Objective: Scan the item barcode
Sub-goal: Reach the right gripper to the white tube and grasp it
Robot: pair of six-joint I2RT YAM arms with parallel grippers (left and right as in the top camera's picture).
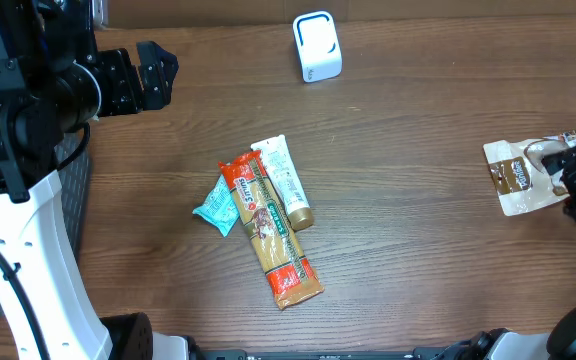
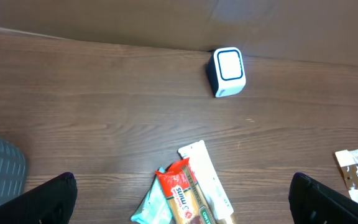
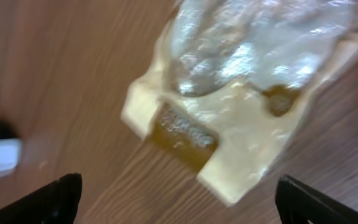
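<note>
Right gripper (image 3: 179,198) is hovering wide open over snack pouch (image 1: 520,177) at right edge, probably scanned; centre pile (image 1: 263,215) is waiting; left gripper (image 1: 158,75) idling wide, empty.

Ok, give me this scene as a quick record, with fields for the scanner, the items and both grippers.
scanner: white and blue box, far side of the table, centre
pile: long orange package, white tube and teal packet touching, mid-table
pouch: cream with clear window, lying at the right
left gripper: open, empty, at the far left
right gripper: open, over the pouch, not gripping it
at scanner: no item
</note>
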